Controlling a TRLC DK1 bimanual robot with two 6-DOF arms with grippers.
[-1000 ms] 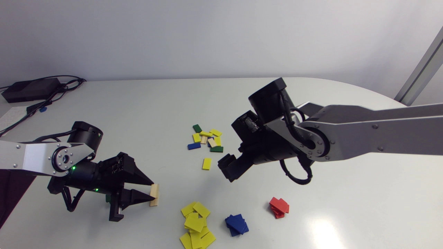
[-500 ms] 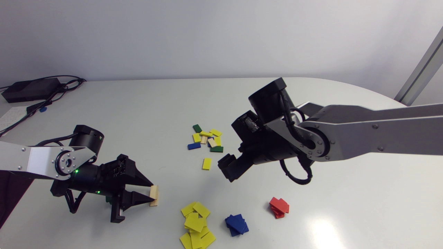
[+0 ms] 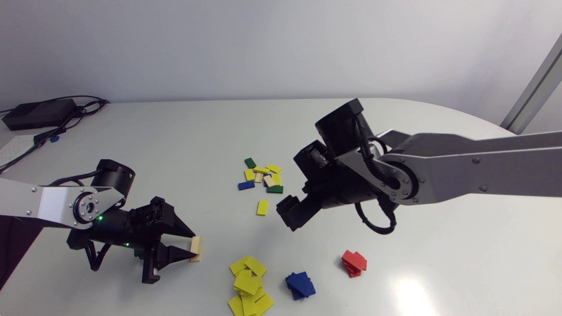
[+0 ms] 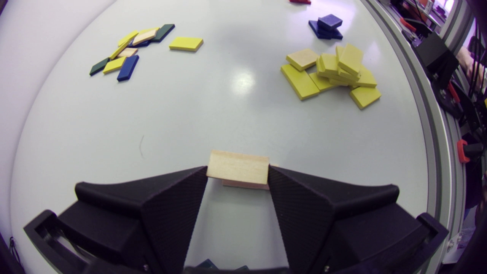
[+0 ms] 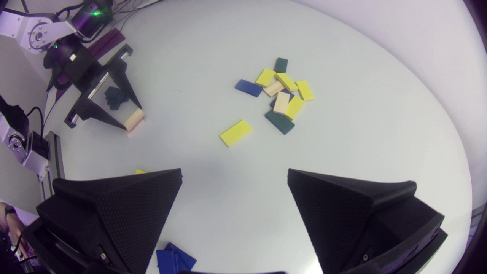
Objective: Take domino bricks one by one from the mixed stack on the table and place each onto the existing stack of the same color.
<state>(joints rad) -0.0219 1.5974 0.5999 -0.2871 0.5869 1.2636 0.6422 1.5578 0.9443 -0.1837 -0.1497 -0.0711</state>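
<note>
Wooden brick (image 4: 237,167) clamped over its match
It is gripped by the left gripper (image 4: 237,172) just above a like-coloured brick (image 4: 243,185), for stacking; the right gripper (image 5: 234,173) is spread, empty.

Head camera looks down on the table (image 3: 175,145); both wrist cameras share the mixed stack (image 5: 281,102).

No text, label, number or sign can be read on the domino bricks (image 3: 262,207) or the surface (image 3: 175,145).
</note>
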